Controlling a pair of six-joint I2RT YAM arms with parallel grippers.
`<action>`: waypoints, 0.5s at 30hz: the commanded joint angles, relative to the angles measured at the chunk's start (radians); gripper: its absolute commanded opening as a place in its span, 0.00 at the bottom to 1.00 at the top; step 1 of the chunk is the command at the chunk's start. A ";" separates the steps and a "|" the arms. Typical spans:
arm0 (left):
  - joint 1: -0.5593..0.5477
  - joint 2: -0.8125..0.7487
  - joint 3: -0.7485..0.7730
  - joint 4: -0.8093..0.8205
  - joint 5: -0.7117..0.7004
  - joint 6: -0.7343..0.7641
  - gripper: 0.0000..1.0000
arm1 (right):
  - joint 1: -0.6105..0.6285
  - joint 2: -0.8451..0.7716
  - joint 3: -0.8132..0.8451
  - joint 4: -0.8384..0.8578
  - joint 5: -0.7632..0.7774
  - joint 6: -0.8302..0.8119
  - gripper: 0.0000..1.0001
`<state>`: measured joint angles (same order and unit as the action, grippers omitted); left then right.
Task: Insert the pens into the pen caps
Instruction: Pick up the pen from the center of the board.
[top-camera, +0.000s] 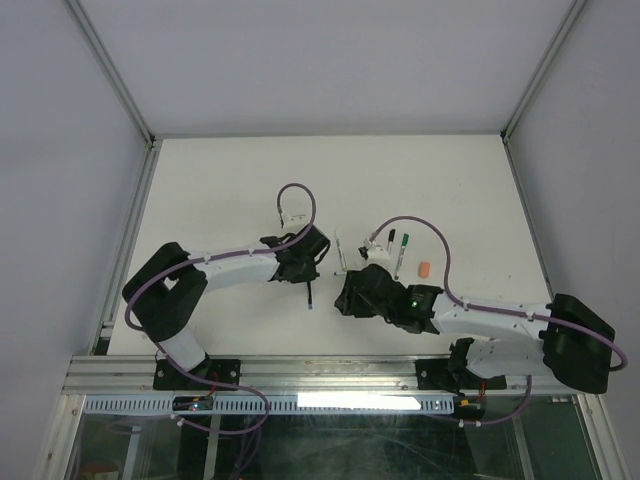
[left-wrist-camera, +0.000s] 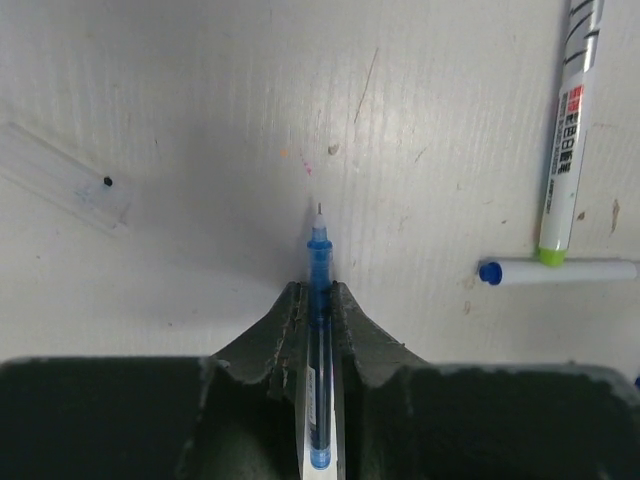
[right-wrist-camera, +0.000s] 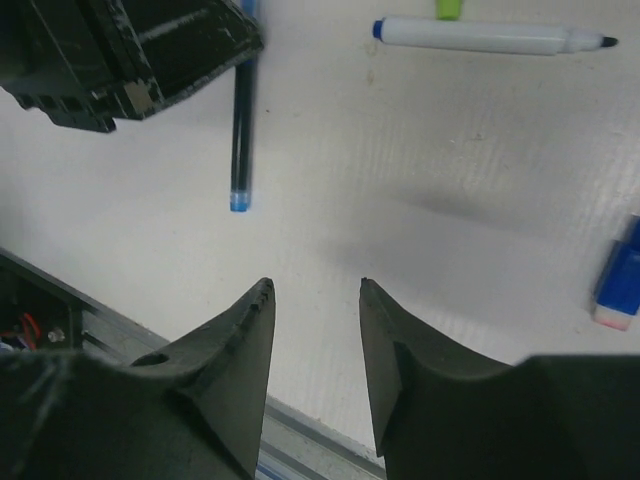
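My left gripper (left-wrist-camera: 319, 290) is shut on a thin blue pen (left-wrist-camera: 319, 265), whose fine tip points away over the table. In the top view this pen (top-camera: 310, 296) sticks out below the left gripper (top-camera: 300, 258). My right gripper (right-wrist-camera: 315, 290) is open and empty, just above the table near its front edge, to the right of the held pen (right-wrist-camera: 241, 130). A white pen with a blue end (left-wrist-camera: 560, 270) and a white marker with a green end (left-wrist-camera: 565, 130) lie to the right. A small orange block (top-camera: 424, 269) lies beyond them.
A clear plastic piece (left-wrist-camera: 65, 180) lies on the table at the left. A small blue and pink piece (right-wrist-camera: 618, 282) lies at the right edge of the right wrist view. The table's metal front rail (right-wrist-camera: 190, 345) runs just under the right gripper. Two more pens (top-camera: 398, 250) lie behind it.
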<state>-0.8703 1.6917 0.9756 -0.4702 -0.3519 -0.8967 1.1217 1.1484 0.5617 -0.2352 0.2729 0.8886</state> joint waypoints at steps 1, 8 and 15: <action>0.003 -0.081 -0.044 0.080 0.124 0.055 0.11 | 0.004 0.047 -0.013 0.242 -0.015 0.081 0.42; 0.005 -0.122 -0.064 0.127 0.190 0.058 0.12 | -0.011 0.135 -0.040 0.423 -0.037 0.094 0.46; 0.006 -0.143 -0.089 0.171 0.245 0.032 0.12 | -0.042 0.223 -0.052 0.533 -0.104 0.115 0.49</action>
<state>-0.8669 1.6009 0.8997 -0.3763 -0.1646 -0.8543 1.0966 1.3357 0.5156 0.1490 0.2035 0.9730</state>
